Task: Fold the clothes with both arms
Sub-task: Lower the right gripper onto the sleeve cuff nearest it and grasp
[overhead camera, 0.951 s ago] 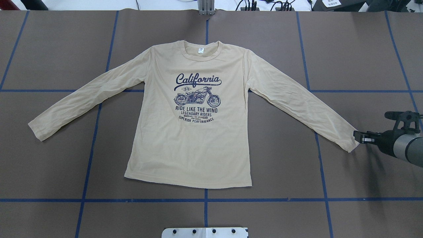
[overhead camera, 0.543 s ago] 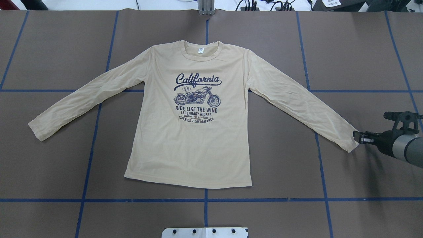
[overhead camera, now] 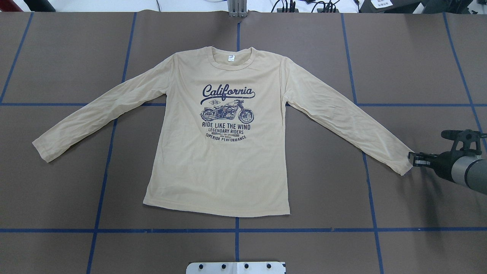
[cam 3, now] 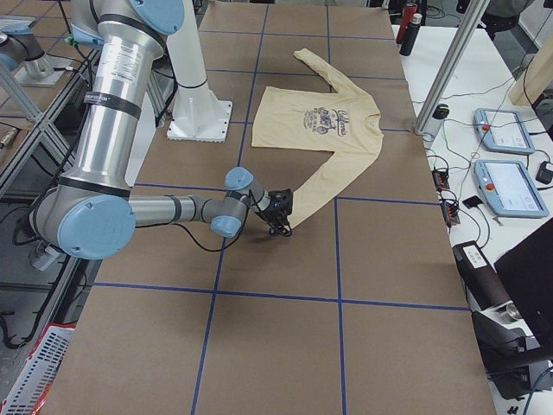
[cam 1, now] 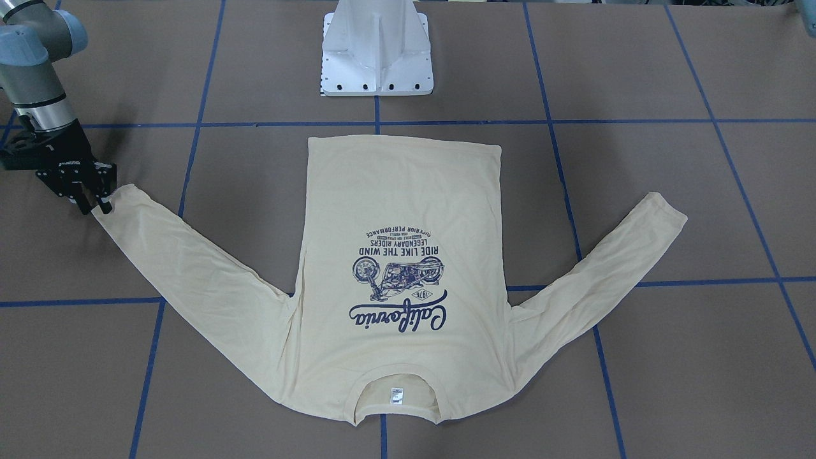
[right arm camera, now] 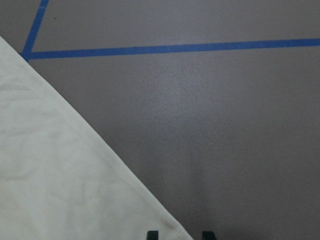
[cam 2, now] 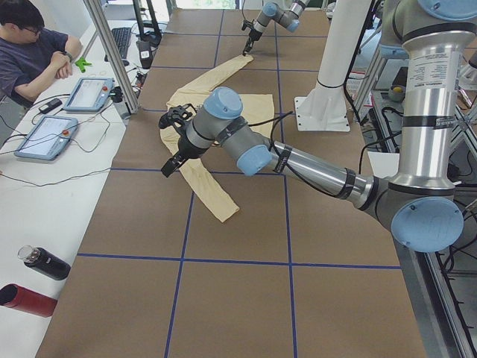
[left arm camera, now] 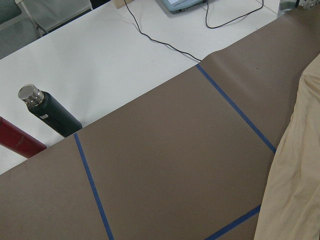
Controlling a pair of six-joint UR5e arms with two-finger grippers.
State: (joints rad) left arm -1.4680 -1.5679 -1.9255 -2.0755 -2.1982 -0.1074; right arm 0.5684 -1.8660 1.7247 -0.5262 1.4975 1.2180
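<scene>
My right gripper [overhead camera: 411,159] has hardly moved. It is closing on the cuff [overhead camera: 402,164] of the shirt [overhead camera: 220,171]. No fold yet.

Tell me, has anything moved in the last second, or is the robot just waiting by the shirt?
Hardly anything. The right end effector is at the sleeve cuff of the T-shirt just as before, shifted by a hair at most. It is closing on the cuff. The T-shirt lies flat, print up, both sleeves spread, exactly where it was.
</scene>
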